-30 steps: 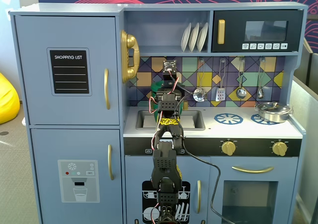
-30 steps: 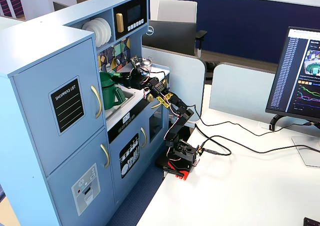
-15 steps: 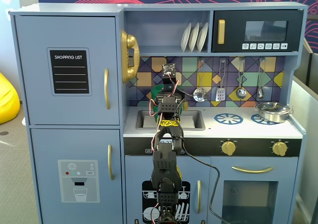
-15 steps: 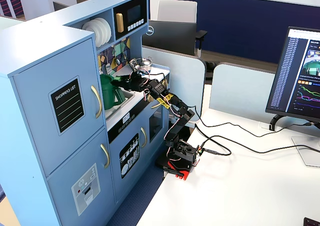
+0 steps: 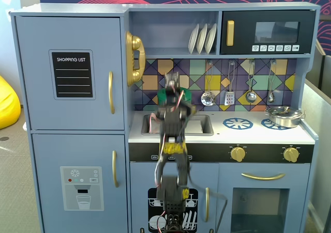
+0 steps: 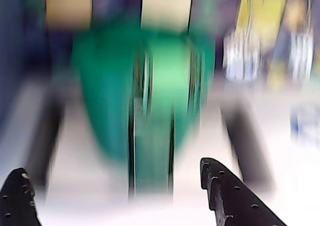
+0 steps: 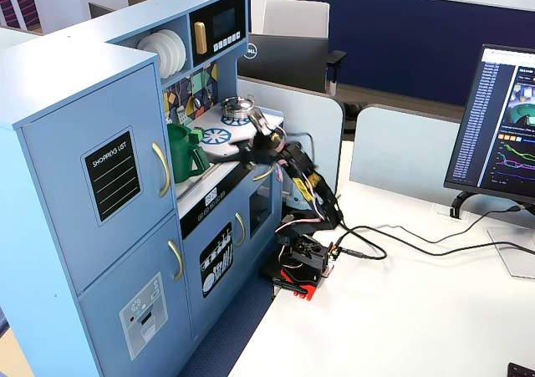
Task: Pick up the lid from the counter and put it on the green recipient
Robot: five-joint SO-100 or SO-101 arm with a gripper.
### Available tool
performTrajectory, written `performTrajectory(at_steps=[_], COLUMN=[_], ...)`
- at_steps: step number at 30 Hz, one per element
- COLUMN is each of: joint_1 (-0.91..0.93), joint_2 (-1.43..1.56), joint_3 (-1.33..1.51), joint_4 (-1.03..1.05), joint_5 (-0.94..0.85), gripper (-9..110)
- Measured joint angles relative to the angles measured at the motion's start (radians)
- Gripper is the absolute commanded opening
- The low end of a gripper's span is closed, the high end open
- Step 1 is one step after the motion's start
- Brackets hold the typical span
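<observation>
green recipient upright on counter, contents unseen

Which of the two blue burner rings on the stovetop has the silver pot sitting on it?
The right-hand ring in the front fixed view: the silver pot covers most of it. The ring nearer the sink lies bare, fully visible.

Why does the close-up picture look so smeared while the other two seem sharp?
Wrist view: heavy motion blur smears the tall dark green ribbed plastic container; only the black gripper fingertips look crisp. Both fixed views: evenly lit and mostly sharp, though the arm is slightly blurred in one fixed view.
</observation>
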Motion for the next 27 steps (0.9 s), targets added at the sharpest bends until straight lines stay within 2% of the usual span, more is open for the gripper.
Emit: performTrajectory(at_steps=[6,11,13,16,22,27], joint_1=[0.028,-0.017,-0.058,-0.072,-0.086,-0.095], joint_2=[0.270,0.256,0.256,0.288,0.419,0.476], joint_3=[0.499,0.911,1.031,1.131,1.203,1.200], joint_4=[0.054,-0.106,-0.127,-0.054,0.242,0.299], joint_5=[0.000,0.031,0.044,0.061,0.161,0.222], gripper=[17,1,0,1,2,2])
